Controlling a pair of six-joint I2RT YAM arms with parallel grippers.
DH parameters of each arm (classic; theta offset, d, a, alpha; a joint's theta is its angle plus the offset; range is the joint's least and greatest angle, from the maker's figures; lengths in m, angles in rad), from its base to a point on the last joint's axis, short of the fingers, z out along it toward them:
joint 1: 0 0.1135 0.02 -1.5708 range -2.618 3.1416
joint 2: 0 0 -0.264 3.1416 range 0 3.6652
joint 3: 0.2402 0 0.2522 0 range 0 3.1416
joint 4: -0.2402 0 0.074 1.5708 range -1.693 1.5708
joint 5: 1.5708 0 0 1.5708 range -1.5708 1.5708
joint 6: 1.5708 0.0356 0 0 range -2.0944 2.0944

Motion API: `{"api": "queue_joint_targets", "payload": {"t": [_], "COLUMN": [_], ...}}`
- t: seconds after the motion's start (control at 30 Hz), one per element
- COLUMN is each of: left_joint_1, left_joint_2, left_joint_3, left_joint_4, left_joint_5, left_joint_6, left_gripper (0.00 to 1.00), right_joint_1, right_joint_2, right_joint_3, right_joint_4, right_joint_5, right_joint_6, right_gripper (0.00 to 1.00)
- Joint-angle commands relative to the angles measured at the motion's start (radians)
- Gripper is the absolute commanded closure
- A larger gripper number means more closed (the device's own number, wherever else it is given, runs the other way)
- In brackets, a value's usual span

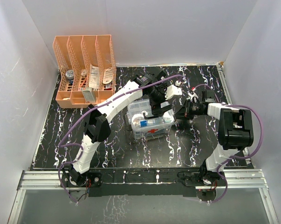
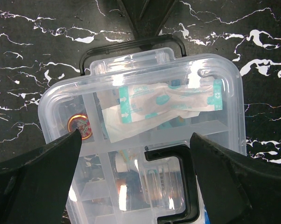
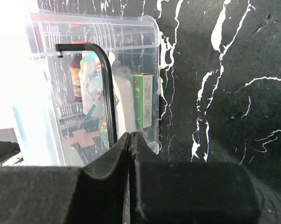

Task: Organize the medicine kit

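The medicine kit (image 1: pixel 149 125), a clear box with a red cross on its side, stands mid-table. My left gripper (image 1: pixel 160 103) hovers above it. In the left wrist view that gripper (image 2: pixel 135 135) is open, its fingers straddling the kit's clear top (image 2: pixel 145 74) and a black handle (image 2: pixel 189 186). A bandage packet (image 2: pixel 168 100) and a small round tin (image 2: pixel 79 126) show through the plastic. My right gripper (image 1: pixel 182 113) is at the kit's right side; in its own view it (image 3: pixel 131 135) is shut with nothing between its fingers, its tip by the kit's wall (image 3: pixel 131 42) and a black handle (image 3: pixel 105 93).
An orange slotted file rack (image 1: pixel 86 70) holding small items stands at the back left. The black marbled table (image 1: pixel 61 135) is walled in white on three sides. A green box (image 3: pixel 142 100) and a bottle (image 3: pixel 76 79) lie inside the kit.
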Motion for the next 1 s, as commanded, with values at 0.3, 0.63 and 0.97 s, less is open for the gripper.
{"api": "queue_joint_targets", "payload": {"t": [0.3, 0.63, 0.97], "left_joint_1": [0.013, 0.013, 0.012], "left_joint_2": [0.154, 0.162, 0.169], "left_joint_3": [-0.082, -0.076, -0.074], "left_joint_4": [-0.234, -0.232, -0.226], "left_joint_5": [-0.176, -0.17, -0.16], "left_joint_6": [0.048, 0.055, 0.053], "left_gripper": [0.02, 0.02, 0.02], "right_joint_1": [-0.007, -0.007, -0.007], "right_joint_2": [-0.098, -0.137, -0.157], "right_joint_3": [0.044, 0.122, 0.154], "right_joint_4": [-0.008, -0.122, -0.178], "right_joint_5": [-0.09, -0.032, -0.011], "right_joint_6": [0.02, -0.02, -0.033], "right_gripper": [1.0, 1.0, 1.0]}}
